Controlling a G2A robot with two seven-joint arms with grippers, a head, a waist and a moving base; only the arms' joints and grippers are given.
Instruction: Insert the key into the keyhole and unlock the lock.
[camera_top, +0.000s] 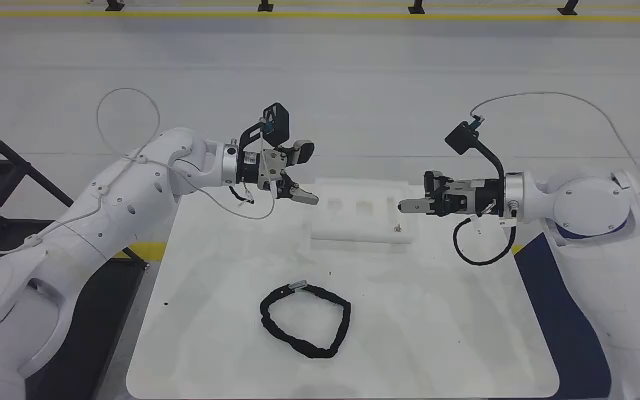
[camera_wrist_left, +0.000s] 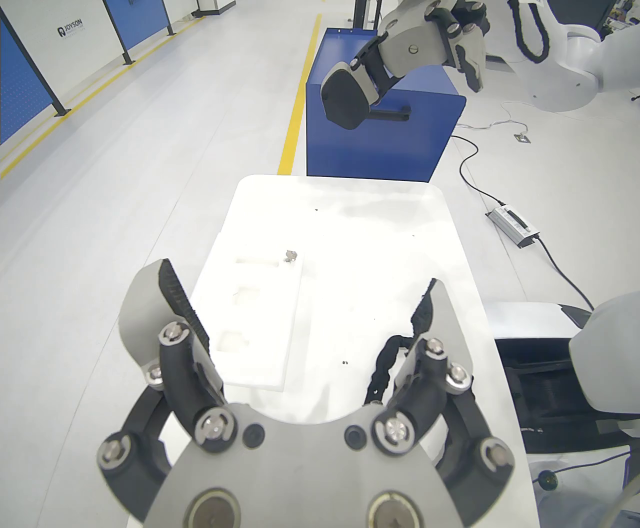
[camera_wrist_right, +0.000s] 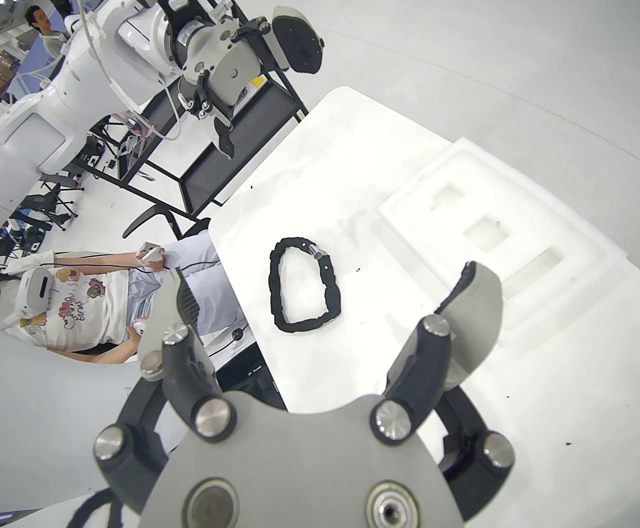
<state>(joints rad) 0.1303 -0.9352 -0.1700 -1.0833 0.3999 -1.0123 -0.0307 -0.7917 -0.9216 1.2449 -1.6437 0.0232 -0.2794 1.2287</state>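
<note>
The left arm (camera_top: 130, 205) comes in from its side with the elbow bent and the wrist tipped slightly downward. The right arm (camera_top: 565, 200) lies nearly level and points straight inward. Their grippers face each other, well apart. The left gripper (camera_wrist_left: 300, 285) has its fingers (camera_wrist_left: 172, 300) spread wide and is empty. The right gripper (camera_wrist_right: 325, 275) is also spread wide and empty.

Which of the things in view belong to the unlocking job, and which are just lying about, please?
Job: chain lock, key.
Lying about: foam tray, blue cabinet, power box on floor.
</note>
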